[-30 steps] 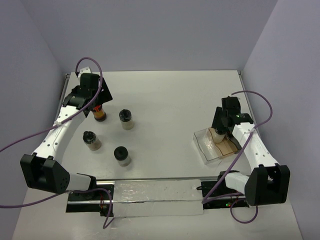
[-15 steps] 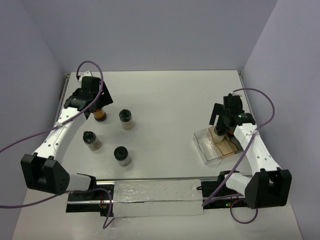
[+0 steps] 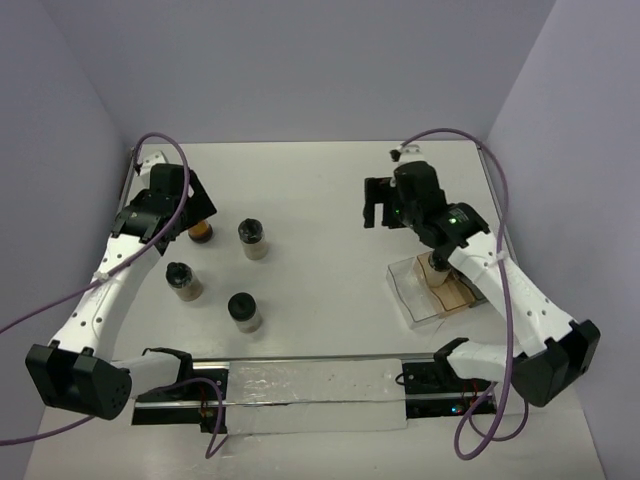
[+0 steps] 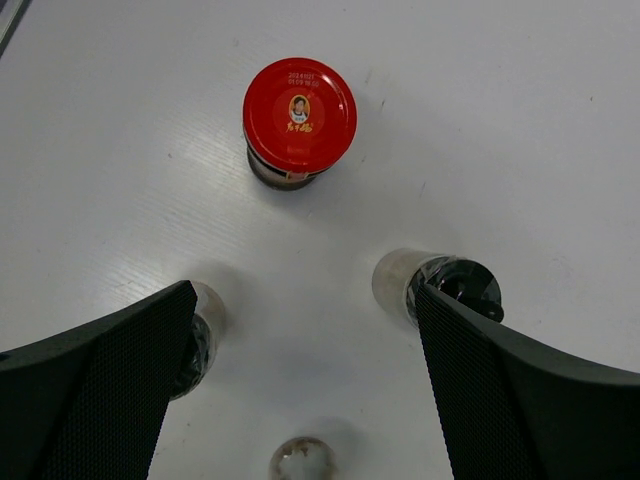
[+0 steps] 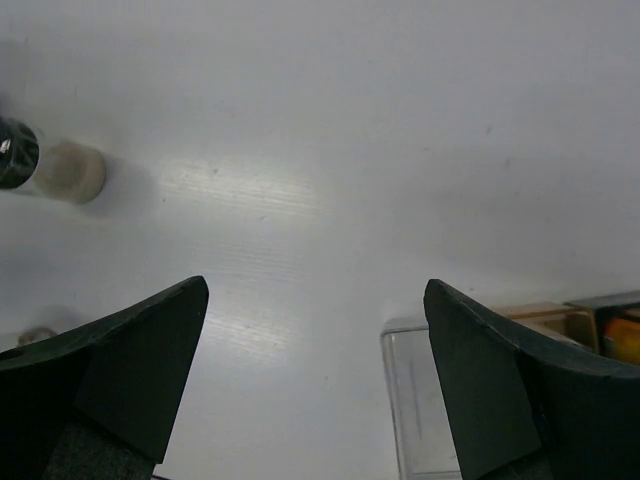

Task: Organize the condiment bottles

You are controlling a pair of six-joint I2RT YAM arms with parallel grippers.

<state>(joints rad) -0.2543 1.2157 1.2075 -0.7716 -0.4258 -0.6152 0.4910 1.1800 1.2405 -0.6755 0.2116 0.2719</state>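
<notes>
Condiment bottles (image 3: pixel 253 238) stand apart, left of clear tray (image 3: pixel 402 295).

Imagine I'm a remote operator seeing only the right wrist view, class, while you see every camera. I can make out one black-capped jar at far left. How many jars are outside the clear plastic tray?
Observer: Four: one red-capped cylindrical jar and three black-capped cylindrical jars, all well left of the clear rectangular plastic tray.
Operator: Is the left hand holding one?
Observer: No; the left hand is open above them, empty.
Operator: What's in the tray?
Observer: At least one beige-filled jar.
</notes>
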